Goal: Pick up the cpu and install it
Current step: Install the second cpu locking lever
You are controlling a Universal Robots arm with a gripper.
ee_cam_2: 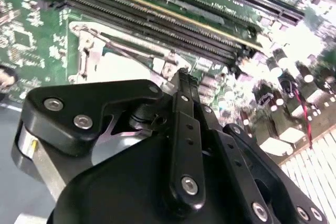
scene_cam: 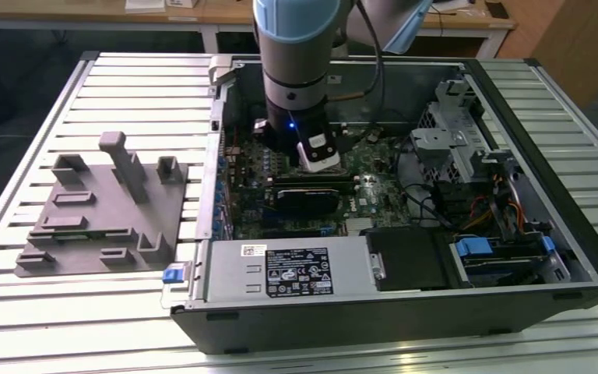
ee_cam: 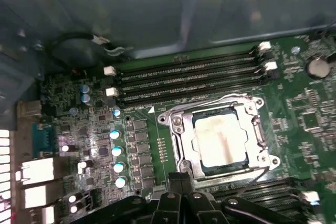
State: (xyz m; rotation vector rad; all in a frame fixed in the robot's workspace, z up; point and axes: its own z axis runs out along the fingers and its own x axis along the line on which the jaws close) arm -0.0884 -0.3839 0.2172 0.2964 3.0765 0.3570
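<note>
Cpu [ee_cam: 220,139] seated in socket frame [ee_cam: 178,124] beside memory slots [ee_cam: 189,74]; fingers [ee_cam: 181,182] pressed together, empty.

The arm [scene_cam: 297,58] comes down nearly upright from the upper edge of the exterior view, a light blue joint cover above a dark grey wrist section with a small blue light lit on it. A white block sits at the wrist's lower end, towards the exterior view's right. The gripper [ee_cam_2: 181,80] points downward; in the second wrist view its black linkage bars, studded with silver screws, run forward and meet, the fingers [ee_cam_2: 185,90] pressed together at the tips with nothing between them
</note>
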